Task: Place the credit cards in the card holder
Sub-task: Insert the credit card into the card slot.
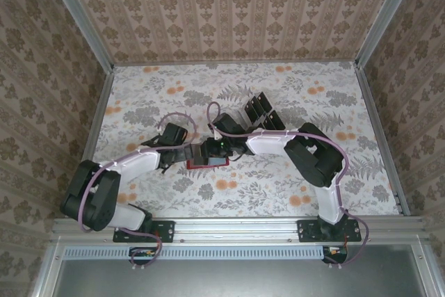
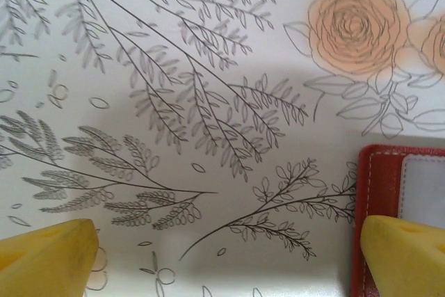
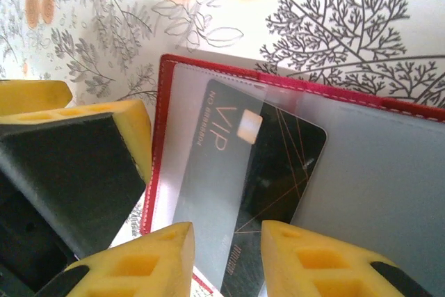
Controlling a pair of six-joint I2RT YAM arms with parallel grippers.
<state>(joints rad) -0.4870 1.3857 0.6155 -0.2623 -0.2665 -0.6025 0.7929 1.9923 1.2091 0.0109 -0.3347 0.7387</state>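
The small red leather-like folding wallet (image 3: 161, 144) lies open on the floral table (image 2: 208, 67); a glossy black rectangular card (image 3: 278, 165) sits half under its clear sleeve (image 3: 201, 172); right gripper (image 3: 228, 262) jaws narrowly apart above the card; left gripper (image 2: 222, 259) jaws wide apart.

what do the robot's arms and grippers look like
The left arm and right arm have white shells over black joints, and a mauve cable runs along each. The fingers are yellow wedge-shaped blocks with rectangular hollows moulded in.
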